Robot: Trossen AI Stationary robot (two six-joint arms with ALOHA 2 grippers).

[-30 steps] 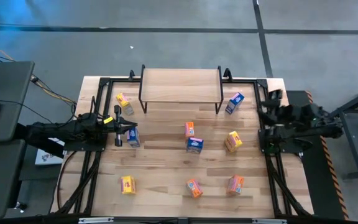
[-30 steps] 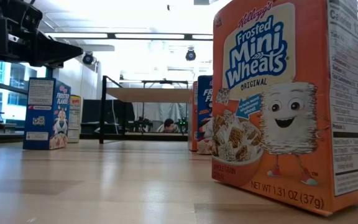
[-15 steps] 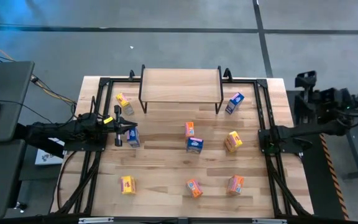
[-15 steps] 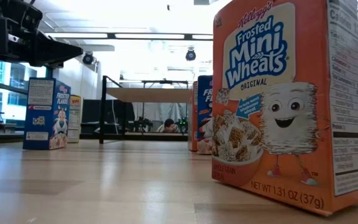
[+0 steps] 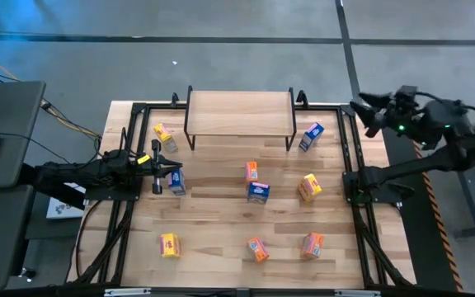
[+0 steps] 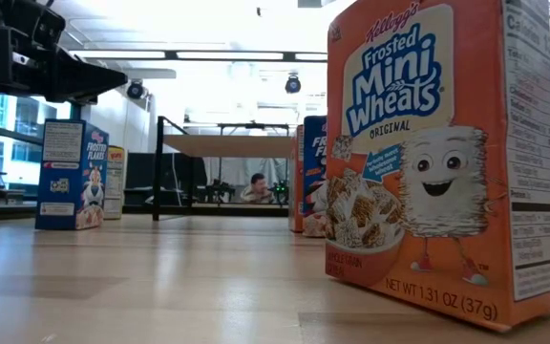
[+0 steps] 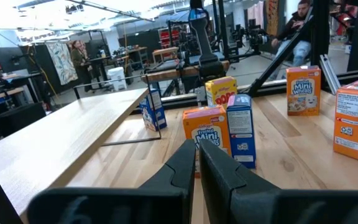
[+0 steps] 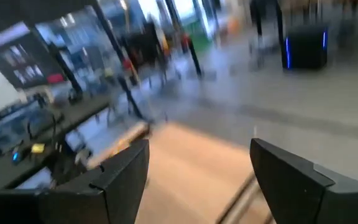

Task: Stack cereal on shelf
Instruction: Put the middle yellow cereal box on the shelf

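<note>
Several small cereal boxes stand scattered on the wooden table: a yellow one (image 5: 163,134) and a blue one (image 5: 311,136) near the shelf (image 5: 239,111), an orange (image 5: 251,172) and a blue (image 5: 258,192) mid-table, and an orange one (image 6: 437,162) close to the low camera. The shelf's plank top is bare. My left gripper (image 5: 174,171) is shut and level at the table's left, above a blue box (image 5: 176,183) and apart from it. My right gripper (image 5: 361,111) is open, raised over the table's far right corner, with nothing between its fingers (image 8: 123,174).
Further boxes stand along the near side: yellow (image 5: 170,245), orange (image 5: 258,249), orange (image 5: 312,244); a yellow one (image 5: 308,187) stands mid-table at the right. Dark frame rails (image 5: 349,148) run along the table's edges. A person sits in the room beyond the shelf (image 6: 256,184).
My right gripper has risen from its raised place at the table's right edge and swung out toward the far right corner, turning as it went. No box has moved.
</note>
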